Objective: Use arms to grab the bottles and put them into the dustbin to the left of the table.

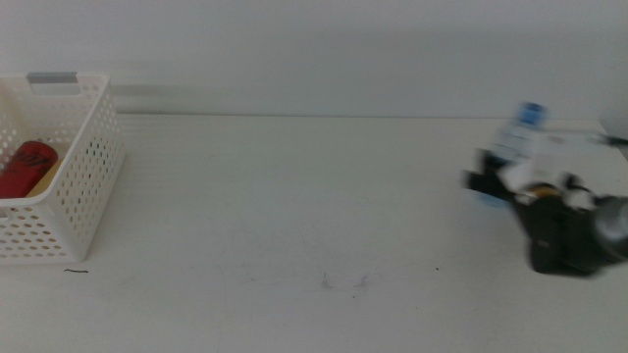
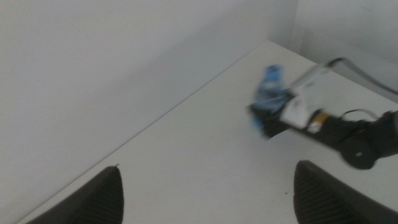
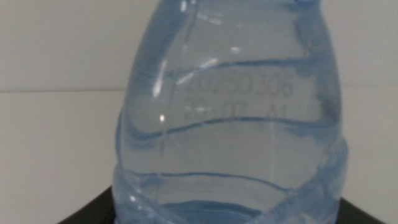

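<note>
A small blue-capped water bottle (image 1: 517, 137) is at the table's far right, blurred and tilted. My right gripper (image 1: 489, 180) is shut on it, and the right wrist view shows the clear bluish bottle (image 3: 230, 124) filling the space between the dark jaws. The left wrist view shows the same bottle (image 2: 268, 94) held by the right arm (image 2: 348, 130). My left gripper (image 2: 205, 193) is open and holds nothing; it is out of the middle view. The white dustbin (image 1: 83, 186) stands at the left, with a red can (image 1: 25, 167) and something pale yellow (image 1: 45, 176) inside.
The white table (image 1: 294, 206) stretches bare between the dustbin and the right arm, with small dark scuff marks (image 1: 343, 282) near the front. A white wall rises behind the table's far edge.
</note>
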Robot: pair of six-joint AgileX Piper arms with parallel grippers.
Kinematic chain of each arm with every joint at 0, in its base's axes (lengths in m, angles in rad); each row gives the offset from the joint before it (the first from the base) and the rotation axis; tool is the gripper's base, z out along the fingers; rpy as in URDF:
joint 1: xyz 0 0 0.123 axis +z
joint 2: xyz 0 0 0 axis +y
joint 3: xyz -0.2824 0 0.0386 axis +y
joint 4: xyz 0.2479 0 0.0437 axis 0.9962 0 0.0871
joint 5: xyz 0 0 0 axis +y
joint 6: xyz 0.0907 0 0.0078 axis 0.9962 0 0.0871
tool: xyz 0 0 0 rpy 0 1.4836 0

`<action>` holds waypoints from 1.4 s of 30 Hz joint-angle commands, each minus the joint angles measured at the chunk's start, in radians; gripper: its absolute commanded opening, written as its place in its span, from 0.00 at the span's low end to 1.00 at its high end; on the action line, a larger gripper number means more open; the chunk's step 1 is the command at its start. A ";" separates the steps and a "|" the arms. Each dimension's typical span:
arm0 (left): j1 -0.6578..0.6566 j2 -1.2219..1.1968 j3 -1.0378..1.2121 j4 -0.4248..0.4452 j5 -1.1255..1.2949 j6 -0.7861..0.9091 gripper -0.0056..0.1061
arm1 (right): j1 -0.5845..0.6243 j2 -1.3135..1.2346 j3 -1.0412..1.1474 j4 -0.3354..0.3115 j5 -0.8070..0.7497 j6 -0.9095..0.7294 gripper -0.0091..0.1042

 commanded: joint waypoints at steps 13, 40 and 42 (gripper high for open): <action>-0.002 -0.001 -0.002 -0.003 -0.016 0.002 0.89 | 0.352 0.299 -0.621 -0.208 0.232 -0.005 0.09; -0.002 -0.001 -0.002 -0.003 -0.022 0.002 0.89 | 0.351 -0.642 -0.471 -0.195 1.383 0.068 0.78; -0.002 -0.001 -0.002 -0.003 -0.022 0.002 0.89 | 0.351 -0.663 -0.471 -0.218 1.385 0.092 0.78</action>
